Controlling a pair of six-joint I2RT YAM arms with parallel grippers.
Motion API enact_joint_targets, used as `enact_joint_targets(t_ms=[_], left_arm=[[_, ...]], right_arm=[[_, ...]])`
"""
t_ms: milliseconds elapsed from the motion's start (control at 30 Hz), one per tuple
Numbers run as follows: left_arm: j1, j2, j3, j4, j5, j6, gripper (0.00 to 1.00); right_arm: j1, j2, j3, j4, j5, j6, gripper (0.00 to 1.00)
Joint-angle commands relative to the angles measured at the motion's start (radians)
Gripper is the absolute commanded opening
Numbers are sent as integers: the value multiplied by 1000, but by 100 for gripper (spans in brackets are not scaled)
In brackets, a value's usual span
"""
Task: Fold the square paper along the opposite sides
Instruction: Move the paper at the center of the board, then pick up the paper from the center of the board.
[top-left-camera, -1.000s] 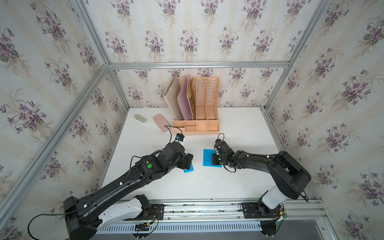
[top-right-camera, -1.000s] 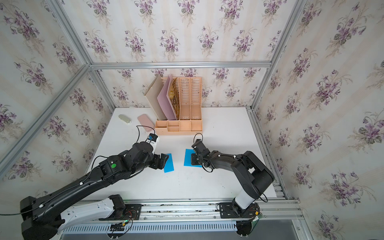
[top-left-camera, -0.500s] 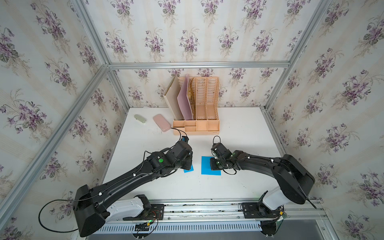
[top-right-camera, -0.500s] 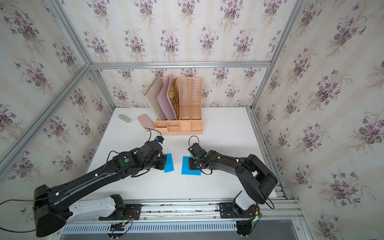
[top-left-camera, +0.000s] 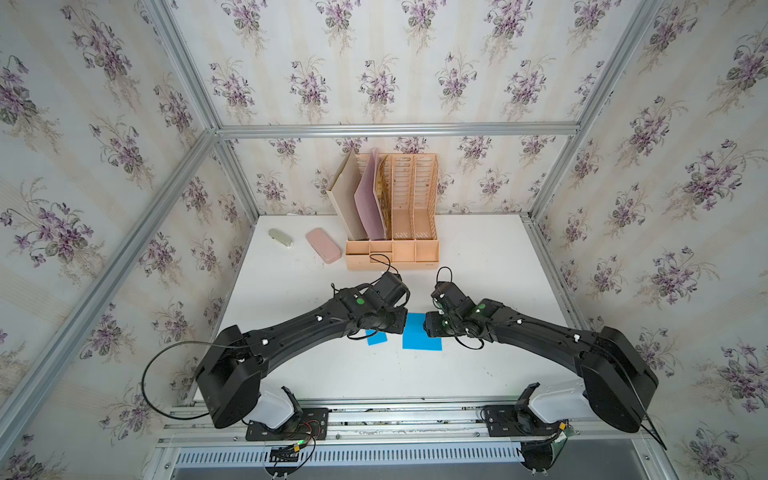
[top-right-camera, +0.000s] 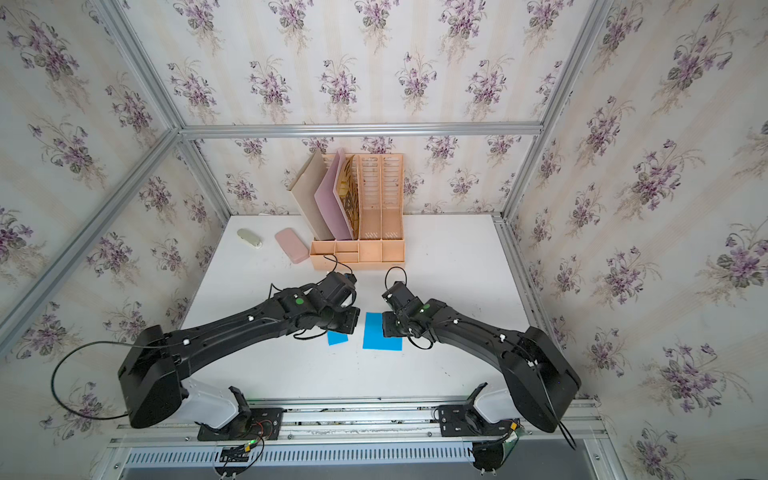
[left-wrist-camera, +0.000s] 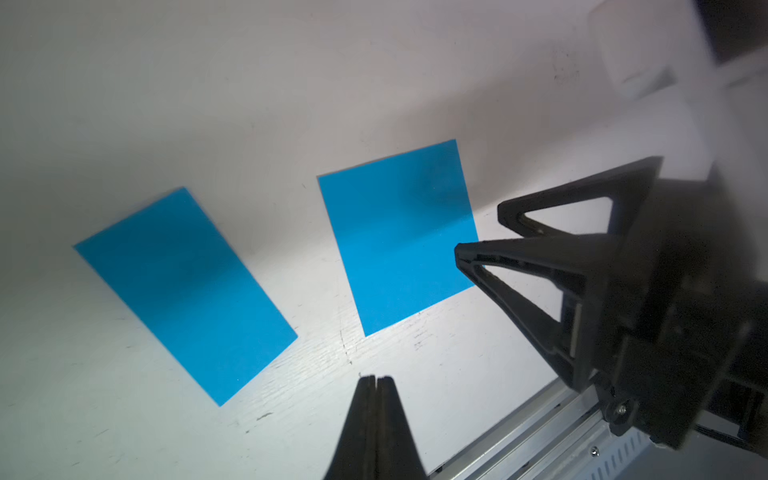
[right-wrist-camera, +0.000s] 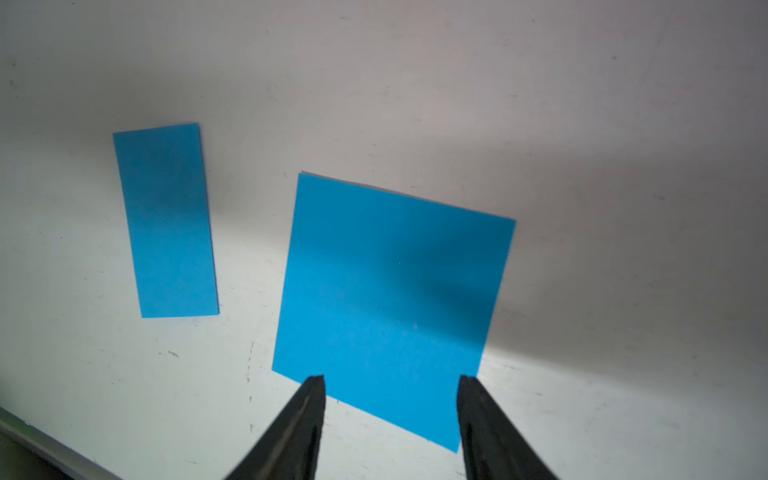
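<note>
- Square paper (right-wrist-camera: 395, 299): plain bright blue.
- Folded paper strip (right-wrist-camera: 166, 220): the same blue.
- Table (top-left-camera: 478, 257): white, faintly scuffed.
- Wallpaper (top-left-camera: 374, 62): cream stripes with purple flower sprigs.
- File rack (top-left-camera: 415, 232): peach.
- Beige folder (top-left-camera: 347, 199) and pink folder (top-left-camera: 370, 199).
- Pink case (top-left-camera: 323, 245) and pale greenish case (top-left-camera: 280, 238).
- Robot arms (top-left-camera: 291, 332): black.

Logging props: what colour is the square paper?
The square paper is plain blue; right wrist view shows it best.
</note>
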Motion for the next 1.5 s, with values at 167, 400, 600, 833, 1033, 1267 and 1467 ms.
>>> enact_joint_targets(t_ms=[167, 400, 600, 833, 1033, 1267, 1467], left_arm=[[19, 143, 11, 184, 129, -119, 0], [21, 253, 85, 108, 93, -116, 0], [22, 312, 116, 67, 61, -111, 0], [23, 353, 130, 52, 47, -109, 0], [23, 381, 124, 79, 69, -112, 0], [24, 383, 115, 87, 75, -111, 0], [23, 386, 104, 95, 77, -113, 0]], right_arm=[[-95, 38, -30, 79, -103, 2, 62], [-104, 91, -28, 92, -150, -4, 63], [-111, 103, -19, 72, -149, -14, 63], [-117, 113, -21, 46, -154, -14, 63], [-117, 117, -43, 53, -152, -4, 63], [-116, 120, -72, 82, -166, 13, 63], [-116, 123, -82, 96, -175, 18, 63]])
